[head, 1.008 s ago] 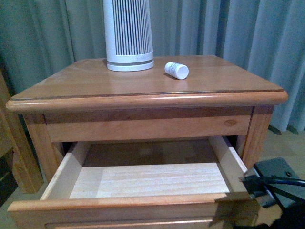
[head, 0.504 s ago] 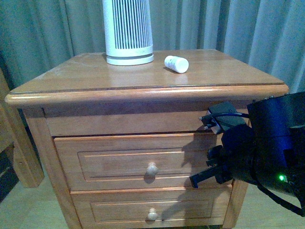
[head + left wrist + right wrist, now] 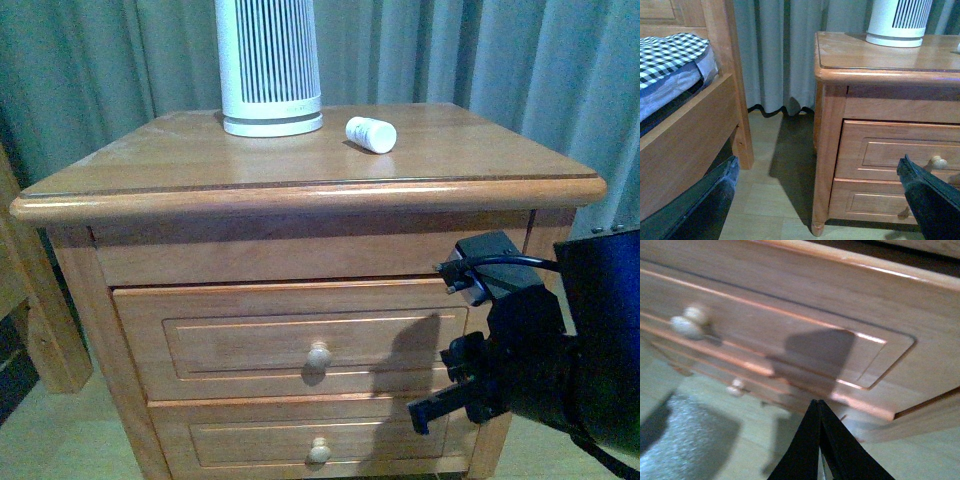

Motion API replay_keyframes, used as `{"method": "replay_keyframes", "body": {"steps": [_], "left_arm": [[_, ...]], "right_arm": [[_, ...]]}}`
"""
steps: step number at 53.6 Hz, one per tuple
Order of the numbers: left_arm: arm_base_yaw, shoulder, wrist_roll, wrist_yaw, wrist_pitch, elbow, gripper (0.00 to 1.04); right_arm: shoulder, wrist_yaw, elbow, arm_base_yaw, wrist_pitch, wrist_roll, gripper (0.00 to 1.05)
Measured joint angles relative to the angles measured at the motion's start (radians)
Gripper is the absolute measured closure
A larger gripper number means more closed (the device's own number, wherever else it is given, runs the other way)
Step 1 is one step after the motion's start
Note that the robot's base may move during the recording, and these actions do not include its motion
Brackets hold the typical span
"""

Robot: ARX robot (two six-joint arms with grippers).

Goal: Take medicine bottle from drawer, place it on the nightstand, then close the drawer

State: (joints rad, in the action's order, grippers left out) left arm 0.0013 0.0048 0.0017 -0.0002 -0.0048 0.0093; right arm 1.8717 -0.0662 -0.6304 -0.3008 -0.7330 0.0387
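The medicine bottle point(image 3: 371, 134), small and white, lies on its side on top of the nightstand point(image 3: 180, 170), right of the slatted device. The upper drawer point(image 3: 230, 335) is pushed in flush, and its round knob point(image 3: 319, 355) shows. My right gripper point(image 3: 420, 413) is shut and empty, low in front of the nightstand's right side, a short way off the drawer fronts. In the right wrist view its closed tips point(image 3: 817, 407) point at the blurred drawer front point(image 3: 790, 325). My left gripper point(image 3: 817, 200) is open and empty, out to the nightstand's left, well above the floor.
A tall white slatted device point(image 3: 269, 65) stands at the back of the nightstand top. The lower drawer point(image 3: 250, 440) is closed. A wooden bed frame point(image 3: 690, 130) with checked bedding stands left of the nightstand. Grey curtains point(image 3: 500, 60) hang behind.
The upper drawer was open earlier and is now closed. My right arm has drawn back from the drawer front and dropped lower. The bottle has not moved.
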Motion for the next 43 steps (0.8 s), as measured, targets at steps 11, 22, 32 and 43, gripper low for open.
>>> {"method": "replay_keyframes", "body": {"steps": [11,22,32,43], "left_arm": [[0.0,0.0,0.0,0.0,0.0,0.0,0.07],[0.0,0.0,0.0,0.0,0.0,0.0,0.07],[0.0,0.0,0.0,0.0,0.0,0.0,0.07],[0.0,0.0,0.0,0.0,0.0,0.0,0.07]], "right_arm": [[-0.306,-0.042,0.075,0.045,0.135,0.131,1.02],[-0.643,-0.123,0.033,0.165,0.311,0.204,1.02],[-0.986,-0.187,0.04,0.277,0.49,0.211,0.72],[-1.412,0.037,0.156,0.304,0.769,0.055,0.71]]}}
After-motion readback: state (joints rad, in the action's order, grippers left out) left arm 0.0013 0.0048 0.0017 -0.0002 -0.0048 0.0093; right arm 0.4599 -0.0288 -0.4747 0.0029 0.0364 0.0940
